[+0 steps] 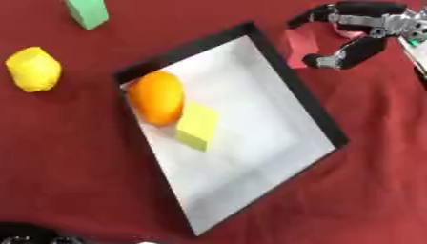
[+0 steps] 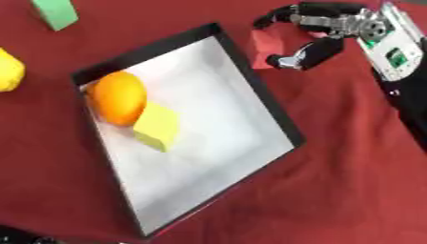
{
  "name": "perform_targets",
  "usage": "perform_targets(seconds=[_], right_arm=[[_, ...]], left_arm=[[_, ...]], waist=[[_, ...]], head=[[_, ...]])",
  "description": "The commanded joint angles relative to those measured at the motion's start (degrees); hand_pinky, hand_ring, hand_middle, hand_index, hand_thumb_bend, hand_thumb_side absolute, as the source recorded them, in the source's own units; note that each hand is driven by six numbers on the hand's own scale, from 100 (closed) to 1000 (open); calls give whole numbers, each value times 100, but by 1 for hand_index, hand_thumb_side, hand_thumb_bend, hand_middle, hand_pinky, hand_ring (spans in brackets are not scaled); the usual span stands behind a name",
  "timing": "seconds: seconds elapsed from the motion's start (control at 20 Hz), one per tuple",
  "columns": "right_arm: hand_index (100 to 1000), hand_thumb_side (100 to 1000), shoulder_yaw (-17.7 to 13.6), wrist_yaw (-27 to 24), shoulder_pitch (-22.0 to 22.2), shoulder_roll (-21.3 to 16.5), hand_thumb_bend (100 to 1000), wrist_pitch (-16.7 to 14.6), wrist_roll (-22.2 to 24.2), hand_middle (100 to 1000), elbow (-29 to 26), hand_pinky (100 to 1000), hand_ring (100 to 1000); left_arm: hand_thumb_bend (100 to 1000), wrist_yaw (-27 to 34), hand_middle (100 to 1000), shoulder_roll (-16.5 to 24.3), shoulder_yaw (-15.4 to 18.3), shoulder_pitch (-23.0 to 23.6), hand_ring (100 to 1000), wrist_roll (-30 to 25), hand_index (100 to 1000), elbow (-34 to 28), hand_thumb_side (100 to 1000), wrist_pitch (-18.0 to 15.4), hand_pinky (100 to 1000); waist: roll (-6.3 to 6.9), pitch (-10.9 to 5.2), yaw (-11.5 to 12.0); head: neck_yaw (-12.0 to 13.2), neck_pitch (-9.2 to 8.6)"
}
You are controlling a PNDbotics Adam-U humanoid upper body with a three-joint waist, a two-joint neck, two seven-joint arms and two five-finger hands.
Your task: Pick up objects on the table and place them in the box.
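Here, in the left eye view, we are looking down on a dark red tablecloth [image 1: 75,157] with a shallow box [image 1: 321,121] lying askew across the centre of the frame, its rim black and its floor white. Inside the box, toward its upper left corner, an orange [image 1: 157,96] is resting against the wall, and a yellow-green block [image 1: 198,126] is lying just beside it, touching its lower right side. In the upper right of the frame, our right hand [image 1: 354,40] is reaching in, its fingers curling around a red block [image 1: 300,46] that is sitting on the cloth just outside the box's upper right edge; we cannot tell whether the block is lifted or resting. At the left edge a yellow lemon [image 1: 34,69] is lying on the cloth, well apart from the box. At the top left a green block [image 1: 87,13] is standing, partly cut off by the frame. Something dark is showing at the lower left corner, too blurred for us to name.

Next, in the right eye view, we are seeing the same scene shifted leftward. The right hand's forearm [image 2: 396,62] is showing down the right edge, black with a pale panel.
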Motion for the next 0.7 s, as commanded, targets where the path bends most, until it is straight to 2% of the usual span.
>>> perform_targets(seconds=[0.05,0.7], right_arm=[[1000,603,-102,51,-43,-208,252,-1530,1496,875,-3,1000,944],[1000,596,-158,174,24,-224,230,-1425,1263,796,35,997,925]], left_arm=[[314,19,683,76,-17,-86,844,-23,744,-110,637,1,649],[309,19,682,74,-73,-155,846,-97,741,-104,638,42,648]], waist=[[34,-95,9],[-5,-15,90]], head=[[26,-48],[7,-92]])
